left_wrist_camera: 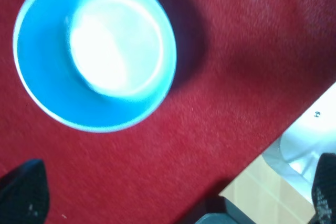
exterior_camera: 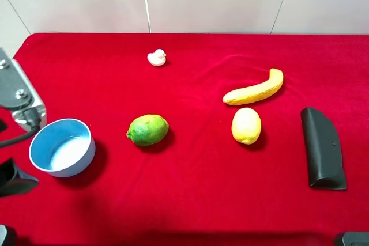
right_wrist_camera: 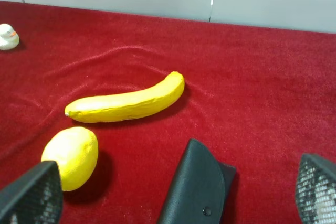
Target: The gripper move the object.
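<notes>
The green lime [exterior_camera: 147, 129] lies on the red cloth left of centre in the high view, untouched, and shows in neither wrist view. My left gripper [left_wrist_camera: 173, 195] is open and empty, hovering near the table's front left edge beside the blue bowl [left_wrist_camera: 94, 51]. One of its fingers [exterior_camera: 16, 178] shows at the left edge of the high view, well left of the lime. My right gripper [right_wrist_camera: 176, 198] is open and empty, raised at the front right, over the black case [right_wrist_camera: 194, 187]. It is far from the lime.
The blue bowl [exterior_camera: 62, 147] stands left of the lime. A yellow lemon [exterior_camera: 246, 125] and a banana [exterior_camera: 253, 89] lie to the right, the black case [exterior_camera: 323, 147] is at far right, and a small white duck [exterior_camera: 156, 57] is at the back. The table's edge [left_wrist_camera: 273, 166] is near the left gripper.
</notes>
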You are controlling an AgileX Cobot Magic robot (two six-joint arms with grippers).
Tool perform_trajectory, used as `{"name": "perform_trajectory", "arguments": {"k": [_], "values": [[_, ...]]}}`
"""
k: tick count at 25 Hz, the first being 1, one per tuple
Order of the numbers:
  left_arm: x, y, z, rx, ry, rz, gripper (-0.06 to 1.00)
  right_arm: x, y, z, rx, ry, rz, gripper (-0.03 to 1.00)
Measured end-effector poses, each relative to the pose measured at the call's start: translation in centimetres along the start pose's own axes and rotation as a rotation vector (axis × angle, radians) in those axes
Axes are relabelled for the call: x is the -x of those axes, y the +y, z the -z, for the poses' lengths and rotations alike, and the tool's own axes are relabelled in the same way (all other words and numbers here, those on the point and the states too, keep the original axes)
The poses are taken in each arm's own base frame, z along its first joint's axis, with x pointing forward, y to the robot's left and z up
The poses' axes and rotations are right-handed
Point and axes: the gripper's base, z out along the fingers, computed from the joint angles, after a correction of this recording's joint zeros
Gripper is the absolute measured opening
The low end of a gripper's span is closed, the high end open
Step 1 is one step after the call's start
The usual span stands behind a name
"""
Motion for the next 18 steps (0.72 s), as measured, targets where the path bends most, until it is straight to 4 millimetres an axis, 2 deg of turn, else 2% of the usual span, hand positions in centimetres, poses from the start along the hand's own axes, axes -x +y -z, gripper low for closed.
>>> {"name": "perform_trajectory", "arguments": {"k": [5, 18], "values": [[-2.2, -0.2, -0.8, 0.000, -0.011, 0.030, 0.99, 0.0, 0.0, 0.0, 0.000, 0.000, 0.000, 0.69], [-4.5, -0.1, 1.5, 0.009, -0.220, 0.043, 0.99, 0.0, 0.0, 0.0, 0.000, 0.000, -0.001, 0.69]]}}
